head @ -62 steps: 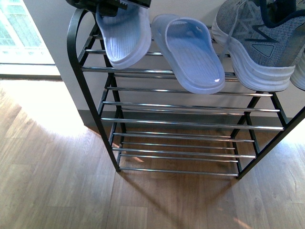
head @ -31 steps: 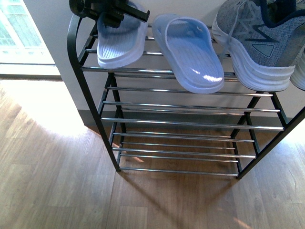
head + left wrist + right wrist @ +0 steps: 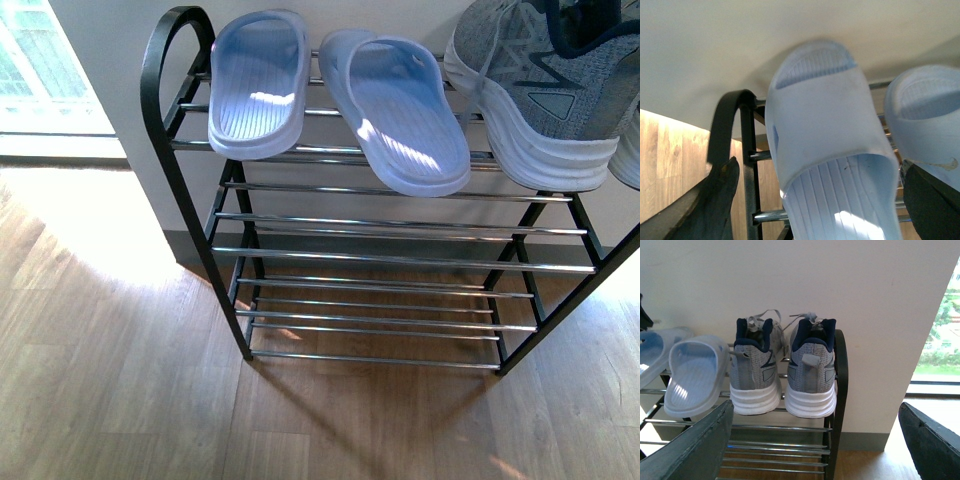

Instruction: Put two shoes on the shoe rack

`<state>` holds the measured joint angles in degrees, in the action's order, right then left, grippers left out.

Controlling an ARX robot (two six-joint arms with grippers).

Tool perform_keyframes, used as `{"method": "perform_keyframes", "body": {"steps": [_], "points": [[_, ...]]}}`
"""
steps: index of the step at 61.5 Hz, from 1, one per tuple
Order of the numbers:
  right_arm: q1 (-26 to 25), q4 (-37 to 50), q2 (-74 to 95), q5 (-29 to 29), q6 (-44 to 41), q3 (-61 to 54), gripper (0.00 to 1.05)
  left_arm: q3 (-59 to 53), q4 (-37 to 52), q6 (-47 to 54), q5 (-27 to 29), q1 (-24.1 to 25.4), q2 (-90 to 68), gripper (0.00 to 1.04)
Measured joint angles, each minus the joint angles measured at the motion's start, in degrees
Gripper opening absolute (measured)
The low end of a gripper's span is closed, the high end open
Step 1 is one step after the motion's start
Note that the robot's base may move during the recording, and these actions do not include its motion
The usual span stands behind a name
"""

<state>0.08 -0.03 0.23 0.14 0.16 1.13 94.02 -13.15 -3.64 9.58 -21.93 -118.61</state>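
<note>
The two grey sneakers (image 3: pixel 785 375) are sitting side by side on the top tier of the shoe rack (image 3: pixel 175 120), heels outward in the right wrist view, at the end of the shelf furthest from the window side seen in the front view; one sneaker (image 3: pixel 540 90) is showing at the right edge of that view, its white sole overhanging the front rod. Two pale blue slides are lying beside them on the same tier: one slide (image 3: pixel 258 80) near the rack's rounded side top, the other slide (image 3: pixel 400 110) between it and the sneakers. The left end effector (image 3: pixel 810 210) is standing wide, its dark fingers (image 3: pixel 715 200) flanking the nearer slide without touching it; the right end effector (image 3: pixel 815 445) is also standing wide, holding nothing, facing the sneakers from a distance. Judging from this, both shoes are resting in place and the task is looking finished. The sneakers are looking light, with soft knit uppers that would give under pressure and stiff thick soles; the padded heel collar or the sole sides would be offering the firmest hold, while the loose laces could be snagging on the rods.
</note>
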Motion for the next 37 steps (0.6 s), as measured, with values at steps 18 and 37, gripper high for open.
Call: {"method": "perform_keyframes", "body": {"steps": [18,37], "points": [[0.0,0.0,0.0,0.0,0.0,0.0,0.96,-32.8,51.8,2.4,8.2,3.0,16.3,0.63],[0.0,0.0,0.0,0.0,0.0,0.0,0.96,-63.5,68.1,3.0,1.5,10.1,33.0,0.03]]}}
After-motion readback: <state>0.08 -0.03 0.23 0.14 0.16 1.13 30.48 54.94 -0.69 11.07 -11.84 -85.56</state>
